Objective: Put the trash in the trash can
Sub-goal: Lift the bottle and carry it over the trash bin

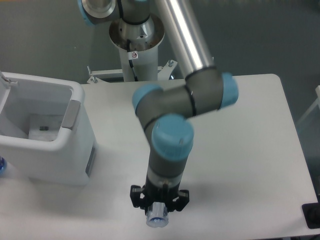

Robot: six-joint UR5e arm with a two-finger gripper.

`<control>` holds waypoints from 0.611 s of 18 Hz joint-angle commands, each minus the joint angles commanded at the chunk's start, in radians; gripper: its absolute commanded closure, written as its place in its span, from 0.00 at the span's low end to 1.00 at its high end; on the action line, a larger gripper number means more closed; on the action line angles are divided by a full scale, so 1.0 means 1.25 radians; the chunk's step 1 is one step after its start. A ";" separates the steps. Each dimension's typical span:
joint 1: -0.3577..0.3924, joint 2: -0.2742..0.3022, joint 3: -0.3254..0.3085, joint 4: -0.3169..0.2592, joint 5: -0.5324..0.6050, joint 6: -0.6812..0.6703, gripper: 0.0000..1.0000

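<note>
My gripper [158, 206] hangs above the table's front edge, pointing down, and is shut on the slim clear bottle [156, 219]. The bottle's bluish round end shows just below the black fingers [135, 196]. The trash can [75, 150], a white boxy bin with a grey side strip, stands at the left, well apart from the gripper. On its floor lies a flat white packet [43, 131] with a dark mark. The wrist hides the rest of the bottle.
A small blue object [1, 166] peeks in at the left edge beside the bin. The arm's base column [136, 45] stands behind the table. A dark object [312, 216] sits at the right front corner.
</note>
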 joint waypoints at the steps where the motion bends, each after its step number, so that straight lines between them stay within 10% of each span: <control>1: 0.002 0.016 0.000 0.011 -0.021 -0.001 0.73; 11: 0.004 0.084 0.081 0.030 -0.232 -0.047 0.73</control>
